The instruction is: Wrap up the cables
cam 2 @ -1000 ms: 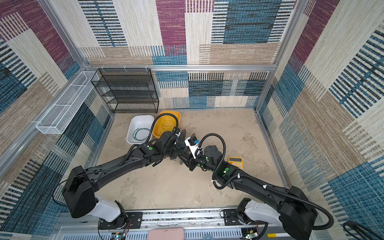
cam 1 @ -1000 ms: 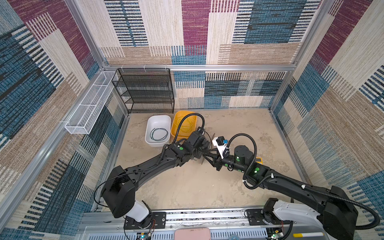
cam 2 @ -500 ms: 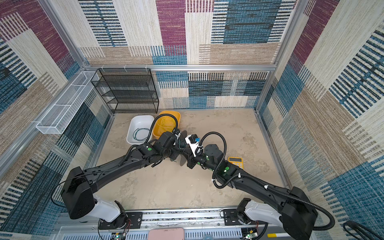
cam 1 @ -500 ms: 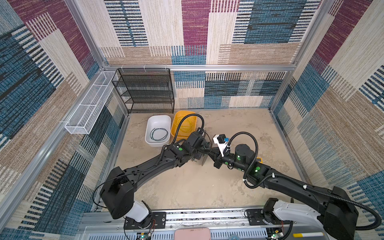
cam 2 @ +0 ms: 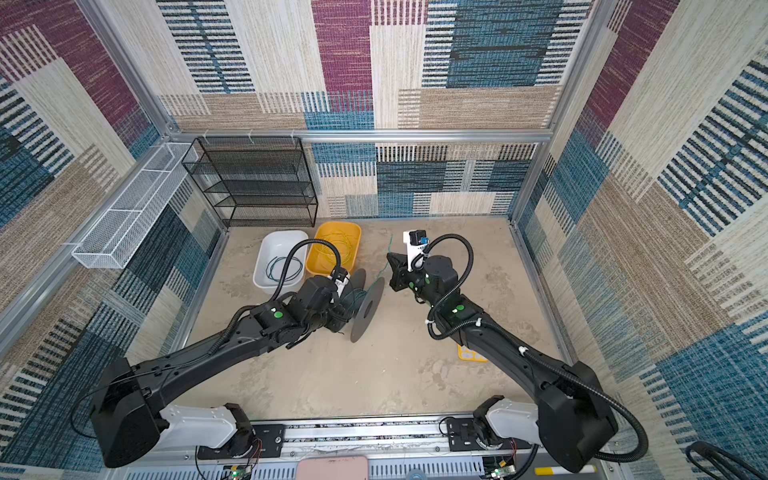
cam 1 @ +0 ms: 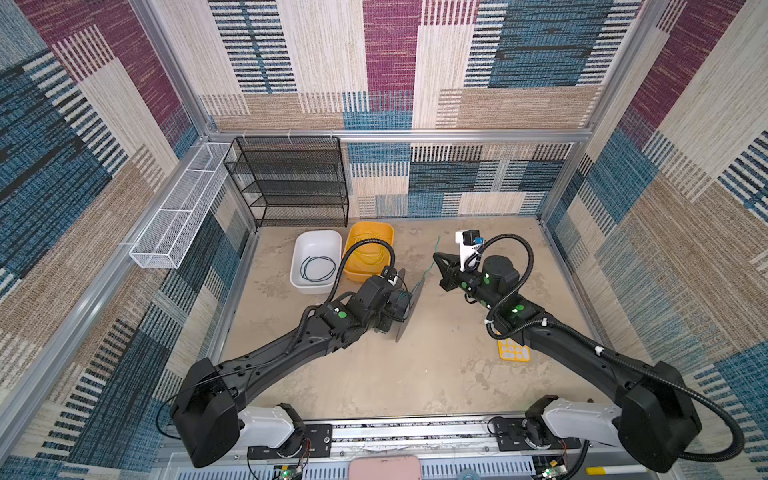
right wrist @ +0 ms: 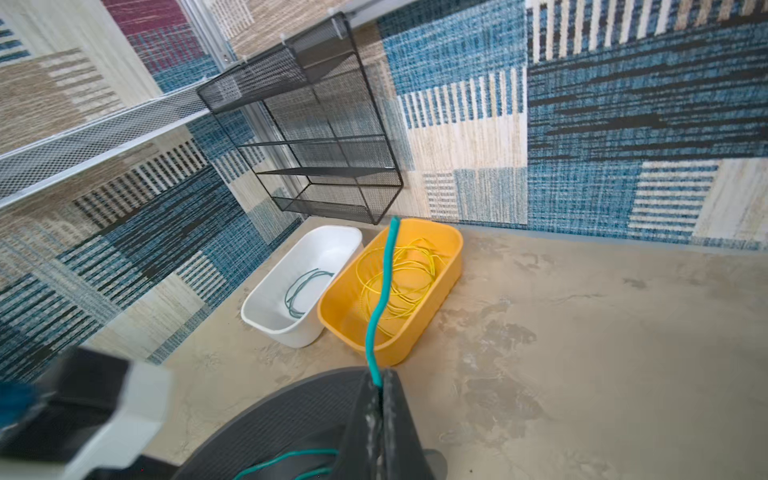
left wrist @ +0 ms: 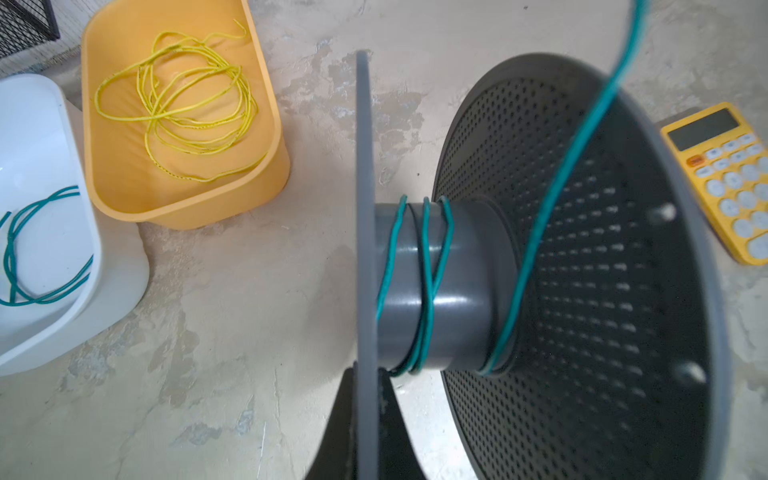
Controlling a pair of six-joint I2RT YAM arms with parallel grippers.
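The teal cable [right wrist: 384, 282] is light and limp: your right pincer [cam 2: 390, 259] pinches it near its tip, 1 o'clock of the spool [cam 2: 365, 309] your left pincer [left wrist: 365, 407] clamps.

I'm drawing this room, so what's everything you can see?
spool: one, grey, middle of table
teal cable: one, teal, partly wound on spool
white bin: one, white, table's back
dark cable: one, blue-green, in white bin
yellow bin: one, yellow, beside white bin
yellow cable: one, yellow, in yellow bin
calculator: one, yellow, table's right
shelf: one, black, back wall
basket: one, white, left wall
left gripper: one, black, shut on spool
right gripper: one, black, shut on teal cable
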